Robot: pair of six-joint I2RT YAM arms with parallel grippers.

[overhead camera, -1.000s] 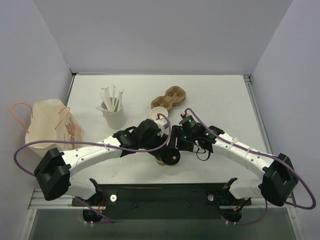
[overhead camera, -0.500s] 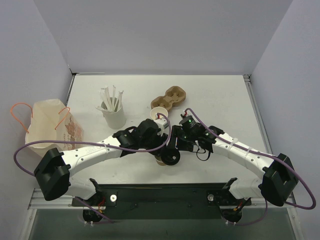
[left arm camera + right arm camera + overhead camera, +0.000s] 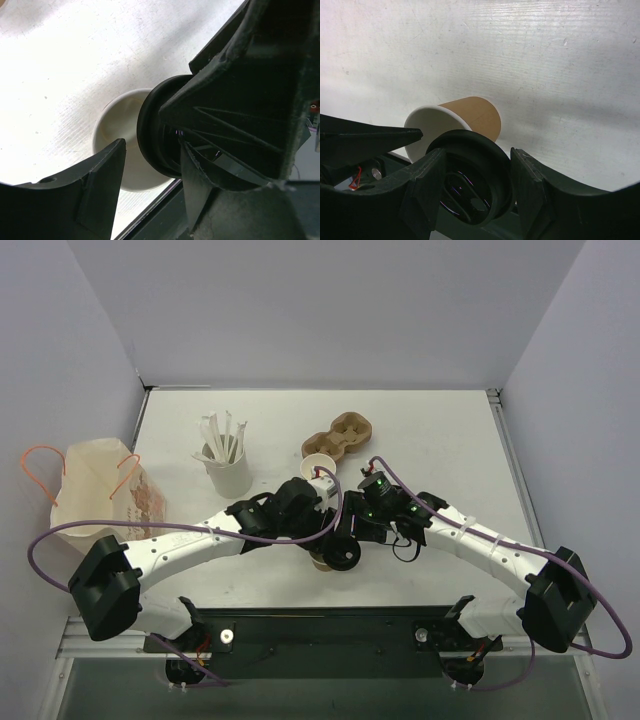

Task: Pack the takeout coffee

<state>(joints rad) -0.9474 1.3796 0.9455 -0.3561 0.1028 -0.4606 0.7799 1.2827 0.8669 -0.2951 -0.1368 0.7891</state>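
Coffee cup [image 3: 475, 117], tan paper with a white inside, stands upright on the table [image 3: 430, 430] near its front edge, just where the two arms meet; in the top view it is mostly hidden under them [image 3: 320, 560]. Its mouth faces the black lid [image 3: 470, 182]. The lid is held on edge against the rim and covers only part of the opening, and the left wrist view shows the white interior [image 3: 117, 145] beside it.

The right gripper [image 3: 476, 167] has its two fingers closed on opposite edges of the lid and holds it upright between them. The left gripper [image 3: 150, 165] has its fingers apart with the cup's mouth between them. One finger crosses the rim's near edge, but I cannot tell whether it is gripping the cup or only around it.

Further back on the left stands a white pot [image 3: 228, 478] with a bunch of pale paper-wrapped sticks [image 3: 222, 435] standing up out of it. Toward the middle lies a brown moulded cup carrier [image 3: 345, 430]. A second paper cup [image 3: 320, 465] stands upright at its near end with its white inside showing, either in a socket or just against the carrier; I cannot tell which. A tan paper bag [image 3: 100, 495] with orange handles sits at the table's left edge, and what it holds cannot be seen.
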